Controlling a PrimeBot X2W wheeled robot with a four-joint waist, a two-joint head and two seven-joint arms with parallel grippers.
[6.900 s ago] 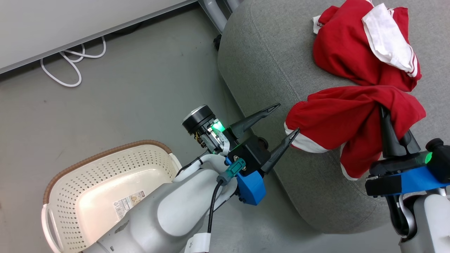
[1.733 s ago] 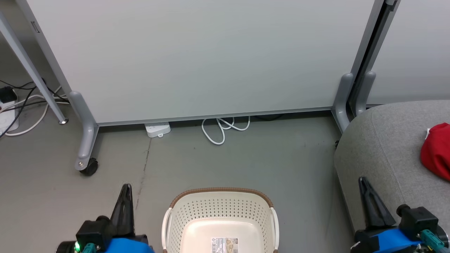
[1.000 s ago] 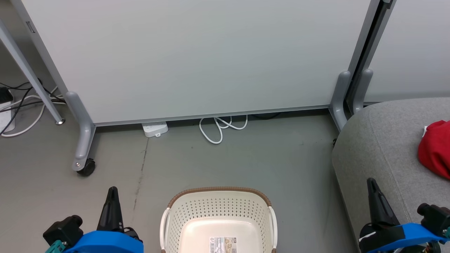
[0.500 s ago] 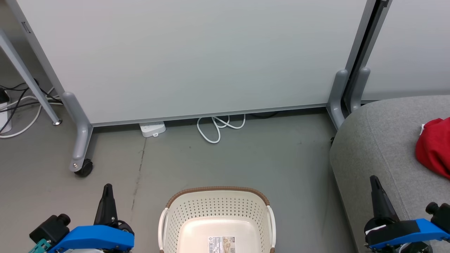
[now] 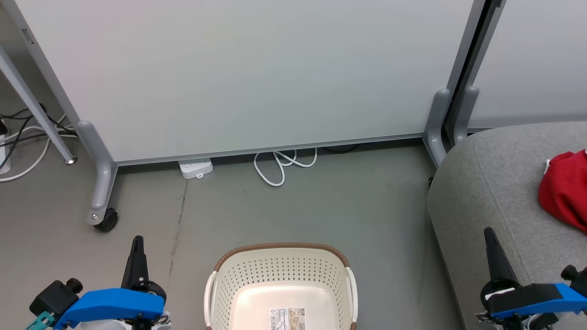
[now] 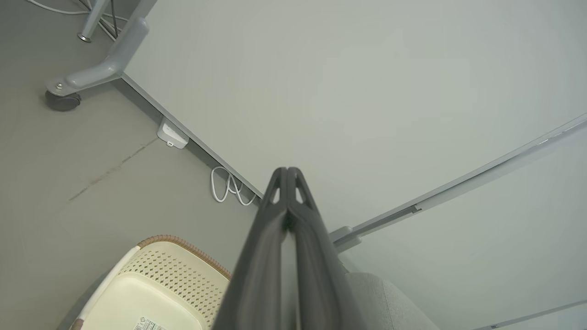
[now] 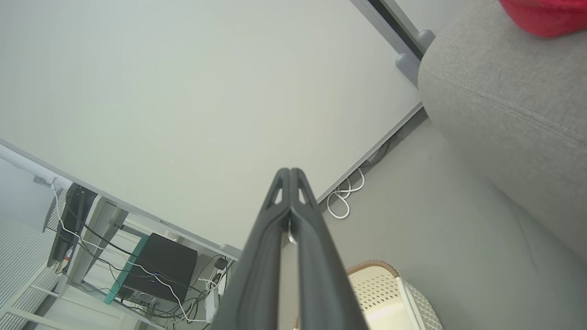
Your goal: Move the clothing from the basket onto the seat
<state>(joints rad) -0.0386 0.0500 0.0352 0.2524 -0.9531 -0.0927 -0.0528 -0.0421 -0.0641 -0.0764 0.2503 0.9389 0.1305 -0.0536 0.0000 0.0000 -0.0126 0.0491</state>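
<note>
The cream basket [image 5: 282, 273] with its brown rim stands on the floor at bottom centre, with only a label on its bottom. Red clothing [image 5: 565, 190] lies on the grey seat [image 5: 495, 183] at the right edge; a red patch of clothing [image 7: 545, 16] also lies at the top of the right wrist view. My left gripper [image 5: 136, 243] is at lower left, left of the basket, shut and holding nothing [image 6: 287, 174]. At lower right my right gripper [image 5: 490, 236] is shut with nothing in it [image 7: 290, 174], in front of the seat's rounded edge.
A white partition panel [image 5: 257, 73] on grey wheeled legs [image 5: 103, 183] stands behind the basket. A white cable loop [image 5: 279, 165] and a power strip [image 5: 196, 167] lie at its foot. More cables [image 5: 18, 137] trail at far left.
Since 6.9 s ago the right gripper let go of the red garment on the seat, and the view turned to face the basket. Over the last second both grippers barely moved.
</note>
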